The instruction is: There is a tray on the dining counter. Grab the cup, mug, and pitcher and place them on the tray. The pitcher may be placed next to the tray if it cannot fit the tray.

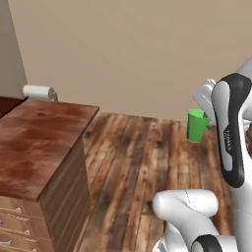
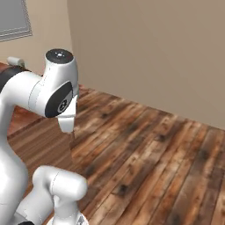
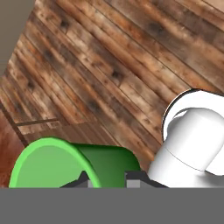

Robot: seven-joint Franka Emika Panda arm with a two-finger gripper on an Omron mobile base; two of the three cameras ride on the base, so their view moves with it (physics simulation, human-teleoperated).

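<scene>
From my remote station I see the dining counter [image 1: 34, 142] filling the near left of the left base view, a paper towel roll [image 1: 38, 91] at its far edge, and plank floor [image 1: 142, 162] to its right. The arm carries the green cup [image 1: 197, 125] aloft over that floor, well right of the counter. The gripper [image 3: 107, 180] pinches the cup's wall at the rim, jaws nearly together, and in the left base view the cup's long axis stands about upright, mouth up.
</scene>
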